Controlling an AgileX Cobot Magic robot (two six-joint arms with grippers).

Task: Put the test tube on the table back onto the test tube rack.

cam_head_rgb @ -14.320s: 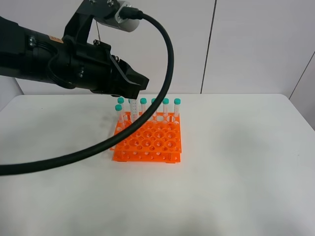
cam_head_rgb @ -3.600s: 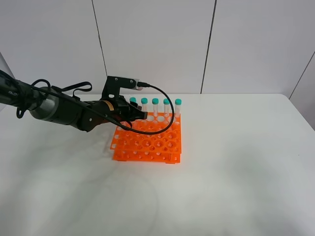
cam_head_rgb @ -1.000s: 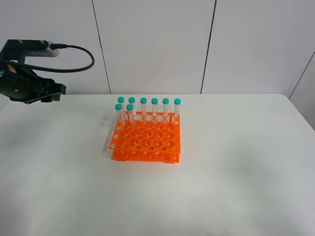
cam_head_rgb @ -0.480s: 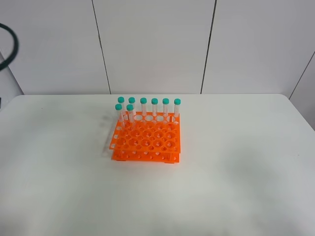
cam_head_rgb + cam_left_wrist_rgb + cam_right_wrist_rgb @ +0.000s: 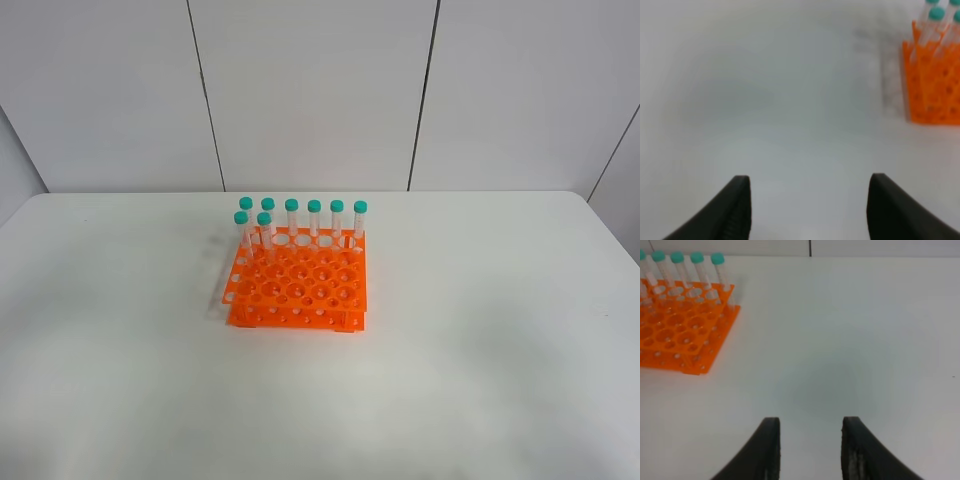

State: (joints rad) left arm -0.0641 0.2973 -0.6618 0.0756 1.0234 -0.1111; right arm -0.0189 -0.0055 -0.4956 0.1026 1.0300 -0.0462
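The orange test tube rack (image 5: 300,290) stands on the white table (image 5: 480,330), left of its middle. Several teal-capped tubes (image 5: 291,215) stand upright in its back rows, two of them in the second row at the left. No test tube lies on the table in any view. Neither arm shows in the exterior high view. In the left wrist view my left gripper (image 5: 810,177) is open and empty over bare table, with the rack (image 5: 932,95) off to one side. My right gripper (image 5: 810,419) is also open and empty, well away from the rack (image 5: 680,335).
White wall panels rise behind the table's far edge (image 5: 400,192). Bare tabletop lies on all sides of the rack, widest at the front and right.
The left arm, seen at the far left a second ago, has drawn out of the exterior high view. The rack and its tubes have not moved.
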